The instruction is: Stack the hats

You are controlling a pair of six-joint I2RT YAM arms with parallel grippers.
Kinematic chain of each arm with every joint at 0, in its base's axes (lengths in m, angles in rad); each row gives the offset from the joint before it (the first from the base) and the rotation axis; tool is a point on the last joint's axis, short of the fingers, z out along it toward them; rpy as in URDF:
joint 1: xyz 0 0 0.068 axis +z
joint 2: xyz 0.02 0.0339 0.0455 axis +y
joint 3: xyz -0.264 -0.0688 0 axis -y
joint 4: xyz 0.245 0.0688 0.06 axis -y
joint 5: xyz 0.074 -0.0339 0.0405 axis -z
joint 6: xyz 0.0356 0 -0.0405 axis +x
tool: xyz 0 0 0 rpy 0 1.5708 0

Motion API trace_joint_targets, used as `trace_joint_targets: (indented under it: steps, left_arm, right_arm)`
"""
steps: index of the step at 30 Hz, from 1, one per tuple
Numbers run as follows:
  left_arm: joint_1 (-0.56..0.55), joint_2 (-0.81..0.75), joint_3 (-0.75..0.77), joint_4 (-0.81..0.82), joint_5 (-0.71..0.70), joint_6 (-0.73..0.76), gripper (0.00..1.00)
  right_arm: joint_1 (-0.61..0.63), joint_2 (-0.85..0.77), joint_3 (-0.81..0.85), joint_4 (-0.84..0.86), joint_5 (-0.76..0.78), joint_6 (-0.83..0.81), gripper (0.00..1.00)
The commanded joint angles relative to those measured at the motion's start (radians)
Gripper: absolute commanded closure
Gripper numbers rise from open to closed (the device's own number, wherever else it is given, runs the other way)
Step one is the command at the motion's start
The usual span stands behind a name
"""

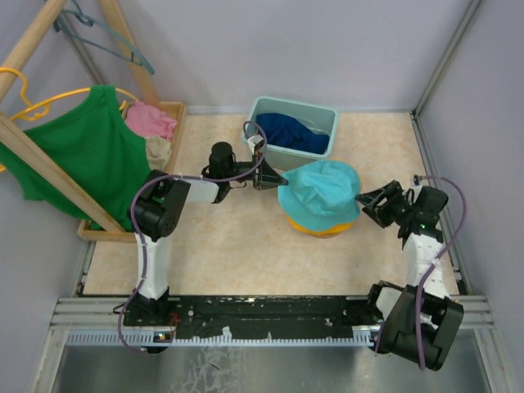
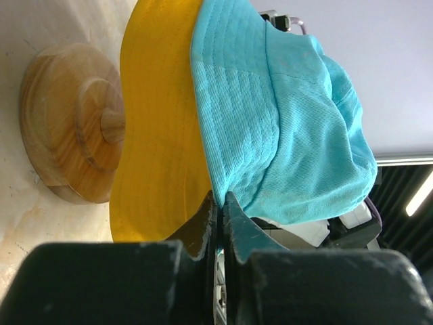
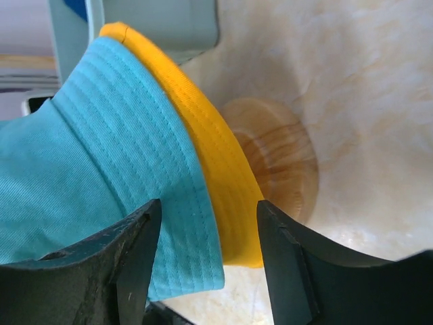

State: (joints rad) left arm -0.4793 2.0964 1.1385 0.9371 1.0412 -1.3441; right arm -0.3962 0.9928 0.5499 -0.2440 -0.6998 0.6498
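The teal hat [image 1: 321, 190] sits over the orange-yellow hat [image 1: 321, 228] on a round wooden stand [image 2: 66, 122] in the middle of the table. My left gripper [image 1: 274, 178] is at the teal hat's left brim, with its jaws shut on the brim edge [image 2: 220, 200]. My right gripper [image 1: 370, 205] is open at the stack's right side. Its fingers straddle both brims [image 3: 206, 206] without touching them. The navy blue hat [image 1: 293, 131] lies in a pale teal bin [image 1: 326, 112]. Pink fabric [image 1: 150, 120] lies in a wooden tray; I cannot tell whether it is the pink hat.
The bin stands just behind the stack. The wooden tray [image 1: 176, 110] at the back left also holds a beige item [image 1: 158, 151]. A green tank top [image 1: 86, 151] hangs on a wooden rack [image 1: 49, 168] at the left. Walls enclose the table at the back and right.
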Motion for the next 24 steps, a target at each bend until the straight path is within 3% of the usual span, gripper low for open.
trace_joint_targets:
  steps: [1,7,13,17,24]
  left_arm:
    - [0.022,0.018,0.038,-0.034,0.024,-0.004,0.94]
    - [0.027,0.026,0.048,-0.047,0.035,0.000,0.94]
    - [0.032,0.043,0.060,-0.054,0.052,-0.005,0.94]
    - [0.040,0.071,0.090,-0.080,0.077,0.003,0.94]
    - [0.043,0.126,0.204,-0.149,0.125,0.005,0.94]
  right_arm:
    - [-0.018,-0.009,-0.079,0.383,-0.253,0.190,0.41]
    - [-0.017,0.001,-0.159,0.503,-0.317,0.266,0.40]
    - [-0.037,-0.019,-0.133,0.373,-0.281,0.175,0.37]
    - [-0.045,0.054,-0.154,0.553,-0.338,0.273,0.39]
    - [-0.025,0.113,-0.172,0.658,-0.386,0.329,0.38]
